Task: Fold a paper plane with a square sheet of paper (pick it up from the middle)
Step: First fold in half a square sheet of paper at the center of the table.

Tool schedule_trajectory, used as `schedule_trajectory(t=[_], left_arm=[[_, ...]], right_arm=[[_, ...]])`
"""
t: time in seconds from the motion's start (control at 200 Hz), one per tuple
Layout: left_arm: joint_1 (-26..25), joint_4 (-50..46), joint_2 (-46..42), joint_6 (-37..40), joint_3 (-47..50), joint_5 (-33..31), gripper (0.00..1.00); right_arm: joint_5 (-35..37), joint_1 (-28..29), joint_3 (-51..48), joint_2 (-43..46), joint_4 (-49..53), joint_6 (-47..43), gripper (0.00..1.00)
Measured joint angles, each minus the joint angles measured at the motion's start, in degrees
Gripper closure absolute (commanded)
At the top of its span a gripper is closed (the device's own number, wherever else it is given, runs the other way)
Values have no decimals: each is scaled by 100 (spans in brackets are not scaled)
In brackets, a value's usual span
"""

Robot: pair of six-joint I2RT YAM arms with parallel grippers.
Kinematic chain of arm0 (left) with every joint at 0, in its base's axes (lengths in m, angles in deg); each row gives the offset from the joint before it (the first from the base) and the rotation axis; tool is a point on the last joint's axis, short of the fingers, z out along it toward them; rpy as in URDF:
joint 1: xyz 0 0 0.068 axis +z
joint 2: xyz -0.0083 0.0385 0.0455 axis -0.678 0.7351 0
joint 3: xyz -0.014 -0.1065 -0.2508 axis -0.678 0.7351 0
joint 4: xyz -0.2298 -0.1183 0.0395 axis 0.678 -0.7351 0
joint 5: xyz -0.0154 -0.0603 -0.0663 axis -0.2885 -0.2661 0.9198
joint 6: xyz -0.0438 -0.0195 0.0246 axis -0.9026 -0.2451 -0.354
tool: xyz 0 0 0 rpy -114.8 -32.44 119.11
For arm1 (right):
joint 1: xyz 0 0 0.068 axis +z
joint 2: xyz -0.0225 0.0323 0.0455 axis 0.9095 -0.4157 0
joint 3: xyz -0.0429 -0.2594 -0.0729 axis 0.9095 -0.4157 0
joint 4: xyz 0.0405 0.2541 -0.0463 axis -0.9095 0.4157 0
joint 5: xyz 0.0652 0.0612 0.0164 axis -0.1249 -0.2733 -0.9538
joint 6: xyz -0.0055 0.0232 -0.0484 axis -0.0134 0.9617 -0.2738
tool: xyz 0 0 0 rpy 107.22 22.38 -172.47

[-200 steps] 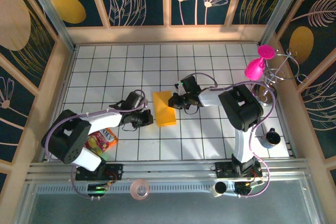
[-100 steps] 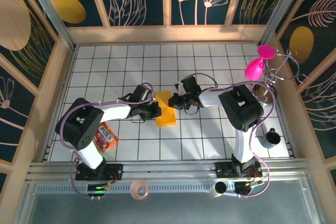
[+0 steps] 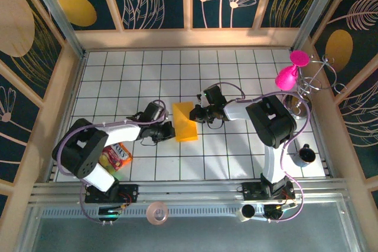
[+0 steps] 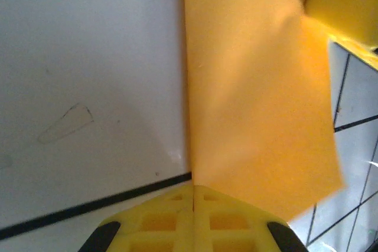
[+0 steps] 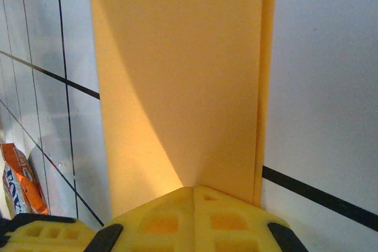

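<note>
Item: sheet of paper (image 3: 185,121), orange-yellow, folded double into an upright rectangle, lying flat on the white tiled table (image 3: 147,75) near its middle; the right wrist view (image 5: 177,87) shows two layers offset along one long edge. Left gripper (image 3: 168,131): jaws clenched together, tips at the sheet's left edge near its lower corner, seen close in the left wrist view (image 4: 193,196). Right gripper (image 3: 194,113): jaws clenched together, tips set on the sheet's upper right part (image 5: 194,190); whether either pinches any paper cannot be told. Snack packet (image 3: 115,156): on the table beside the left arm, well apart from the sheet. Pink figure (image 3: 287,75): at the table's far right edge.
</note>
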Motion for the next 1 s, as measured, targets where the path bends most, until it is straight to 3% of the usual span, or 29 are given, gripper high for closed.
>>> schedule_trajectory(t=[0.195, 0.596, 1.001], left_arm=[[-35, 229, -79, -160, -227, 247, 94], [-315, 164, 761, -52, -507, 365, 94], [-315, 479, -7, 46, 415, 184, 94]], right_arm=[[0, -2, -4, 0, -7, 2, 100], [-2, -2, -35, 0, -70, 22, 100], [-2, -2, -35, 0, -70, 22, 100]])
